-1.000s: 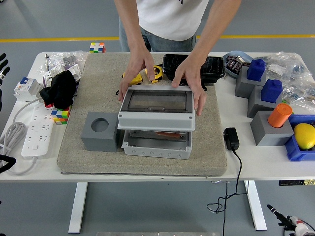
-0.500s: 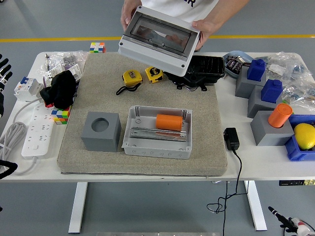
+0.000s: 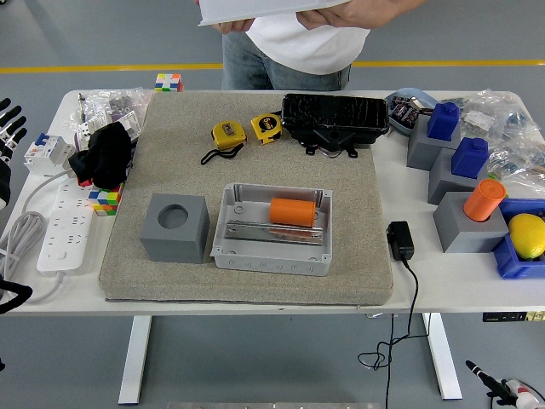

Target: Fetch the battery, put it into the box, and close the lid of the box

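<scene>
From the head view, the orange battery [image 3: 293, 211] already lies inside the open grey box [image 3: 272, 256] on the mat; closing remains, since a person holds the lid [image 3: 255, 8] at the top edge, mostly cut off. The left hand [image 3: 7, 128] is barely visible at the left edge, its fingers spread and holding nothing; the right is in the bottom right corner.

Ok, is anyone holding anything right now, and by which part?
The person's hands at the top edge hold the light grey box lid. The robot's left hand holds nothing.
</scene>
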Controlling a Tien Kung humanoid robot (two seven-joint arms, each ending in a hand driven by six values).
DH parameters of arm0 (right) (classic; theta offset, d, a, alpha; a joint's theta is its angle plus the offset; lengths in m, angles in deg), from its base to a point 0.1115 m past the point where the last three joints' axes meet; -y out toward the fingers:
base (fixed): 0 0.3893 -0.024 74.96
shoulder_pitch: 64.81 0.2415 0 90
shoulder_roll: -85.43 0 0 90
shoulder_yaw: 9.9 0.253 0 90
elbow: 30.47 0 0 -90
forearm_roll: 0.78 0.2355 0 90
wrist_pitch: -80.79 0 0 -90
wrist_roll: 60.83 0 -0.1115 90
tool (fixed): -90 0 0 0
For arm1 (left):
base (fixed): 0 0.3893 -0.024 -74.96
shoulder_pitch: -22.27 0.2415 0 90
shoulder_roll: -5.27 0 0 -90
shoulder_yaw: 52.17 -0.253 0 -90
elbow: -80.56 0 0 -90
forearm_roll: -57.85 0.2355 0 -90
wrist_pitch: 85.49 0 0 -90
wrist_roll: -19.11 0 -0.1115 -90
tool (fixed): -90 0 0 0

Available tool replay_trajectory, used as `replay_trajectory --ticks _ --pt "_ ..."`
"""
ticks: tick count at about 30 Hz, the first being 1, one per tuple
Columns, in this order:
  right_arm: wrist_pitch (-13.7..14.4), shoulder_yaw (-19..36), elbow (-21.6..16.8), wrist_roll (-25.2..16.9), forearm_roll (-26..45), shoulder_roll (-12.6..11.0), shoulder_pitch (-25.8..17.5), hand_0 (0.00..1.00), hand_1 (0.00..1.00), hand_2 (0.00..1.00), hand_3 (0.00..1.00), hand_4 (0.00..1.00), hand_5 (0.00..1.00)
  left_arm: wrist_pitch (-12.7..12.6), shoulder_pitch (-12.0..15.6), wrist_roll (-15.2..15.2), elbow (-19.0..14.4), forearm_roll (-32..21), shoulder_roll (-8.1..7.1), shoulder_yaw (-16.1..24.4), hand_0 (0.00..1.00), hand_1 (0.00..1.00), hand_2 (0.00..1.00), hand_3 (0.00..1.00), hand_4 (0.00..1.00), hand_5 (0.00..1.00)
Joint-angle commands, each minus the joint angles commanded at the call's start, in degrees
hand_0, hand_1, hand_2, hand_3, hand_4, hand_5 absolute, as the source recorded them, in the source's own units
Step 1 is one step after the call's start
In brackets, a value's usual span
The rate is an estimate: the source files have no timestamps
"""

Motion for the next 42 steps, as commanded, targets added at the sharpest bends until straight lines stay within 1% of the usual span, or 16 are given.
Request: replay_trajectory --ticks 11,26,42 --pt "0.0 0.8 0.0 -0.1 -0.2 0.1 0.1 0.904 0.884 0.820 0.860 0.998 0.998 0.0 -0.6 -0.1 0.2 0.0 -0.09 -0.9 0.835 0.821 0.783 0.770 0.998 0.998" --pt "0.0 1.1 0.0 -0.1 -0.1 0.2 0.0 0.903 0.884 0.820 0.860 0.998 0.998 -0.1 -0.1 -0.1 0.2 0.1 0.00 -1.2 0.831 0.818 0.780 0.768 0.998 0.998" --pt "0.2 1.0 -0.1 0.0 0.0 0.3 -0.1 0.902 0.884 0.820 0.860 0.998 0.998 -0.1 0.2 -0.1 0.1 0.2 -0.25 -1.6 0.829 0.815 0.778 0.766 0.998 0.998"
